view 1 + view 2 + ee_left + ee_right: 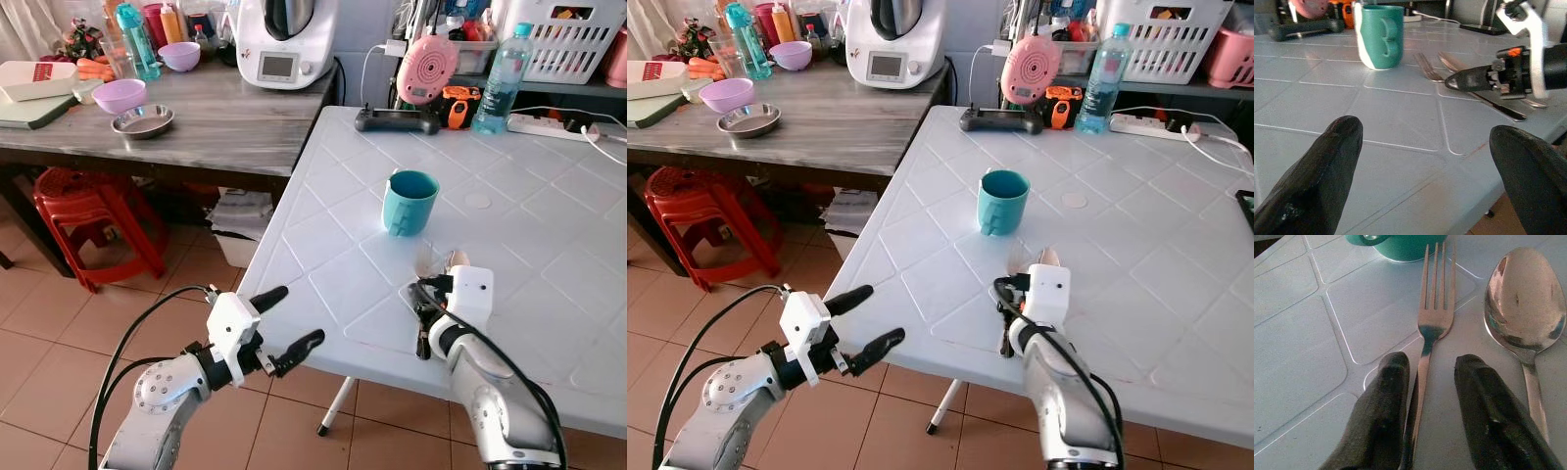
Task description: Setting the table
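Note:
A teal mug (409,201) stands on the white plastic table (323,225). Just in front of it, a fork (1436,308) and a spoon (1525,298) lie side by side, heads toward the mug. My right gripper (1432,364) is low over the fork's handle. Its fingers are open and straddle the handle, which runs close along one finger (1386,396). The spoon lies just outside the other finger. My left gripper (297,315) hangs open and empty in the air, over the table's front-left corner.
At the table's far edge are a black controller (397,120), a water bottle (500,80) and a power strip (544,124). A wooden counter (235,122) with bowls (143,120) adjoins on the left. Red stools (88,211) stand beneath it on the tiled floor.

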`<state>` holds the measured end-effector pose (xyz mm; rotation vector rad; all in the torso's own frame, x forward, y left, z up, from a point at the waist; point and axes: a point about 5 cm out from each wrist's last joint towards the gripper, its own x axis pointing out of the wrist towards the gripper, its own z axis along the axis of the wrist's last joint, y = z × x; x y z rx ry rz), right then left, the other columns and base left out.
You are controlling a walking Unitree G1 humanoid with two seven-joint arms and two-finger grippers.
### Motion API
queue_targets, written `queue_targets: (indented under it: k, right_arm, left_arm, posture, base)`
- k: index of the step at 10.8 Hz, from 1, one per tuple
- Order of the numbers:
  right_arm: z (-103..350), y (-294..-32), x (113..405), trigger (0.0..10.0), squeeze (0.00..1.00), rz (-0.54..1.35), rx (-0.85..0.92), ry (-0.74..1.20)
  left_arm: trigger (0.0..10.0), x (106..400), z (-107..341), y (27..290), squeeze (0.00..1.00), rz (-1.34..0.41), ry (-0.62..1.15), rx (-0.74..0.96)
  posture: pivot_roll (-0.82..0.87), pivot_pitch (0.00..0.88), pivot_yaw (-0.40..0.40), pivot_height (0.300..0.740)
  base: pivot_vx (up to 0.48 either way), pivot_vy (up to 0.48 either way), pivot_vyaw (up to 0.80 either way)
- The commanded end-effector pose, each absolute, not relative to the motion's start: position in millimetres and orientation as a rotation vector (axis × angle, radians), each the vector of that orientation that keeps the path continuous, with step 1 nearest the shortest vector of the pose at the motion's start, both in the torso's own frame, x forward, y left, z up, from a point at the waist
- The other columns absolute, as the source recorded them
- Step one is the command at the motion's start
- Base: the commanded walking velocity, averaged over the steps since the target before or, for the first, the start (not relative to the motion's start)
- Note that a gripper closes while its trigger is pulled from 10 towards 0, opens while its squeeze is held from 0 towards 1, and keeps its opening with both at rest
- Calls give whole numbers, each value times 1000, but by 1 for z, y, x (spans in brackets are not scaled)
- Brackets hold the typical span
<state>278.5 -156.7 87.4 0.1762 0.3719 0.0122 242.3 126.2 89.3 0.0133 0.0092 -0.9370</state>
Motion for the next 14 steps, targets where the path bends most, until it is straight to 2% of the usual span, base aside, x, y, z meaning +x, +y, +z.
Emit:
queue_targets:
  k: [1, 7, 11, 13, 14]
  right_arm:
    - [62, -151, 268, 0, 0, 32, 212, 517]
    - [47, -161, 261, 0, 0, 20, 193, 593]
    - [75, -166, 274, 0, 0, -60, 258, 403]
    - [92, -163, 275, 0, 0, -81, 285, 275]
    - [97, -159, 274, 0, 0, -85, 286, 229]
  left_arm:
    - [10000, 241, 92, 127, 0, -951, 12, 25]
    - [10000, 241, 92, 126, 0, -972, 24, 25]
    - [10000, 247, 100, 127, 0, -945, -26, 51]
    - [10000, 265, 99, 147, 0, -720, -32, 50]
    - [10000, 282, 97, 160, 0, -530, -31, 51]
  posture:
    - [-45, 45, 40, 740]
    - [-49, 48, 43, 740]
    - [-48, 34, 37, 740]
    - [-51, 23, 34, 740]
    - [-52, 18, 34, 740]
  base:
    - [0, 0, 0]
    - [0, 0, 0]
    - [0, 0, 0]
    - [0, 0, 0]
    - [0, 0, 0]
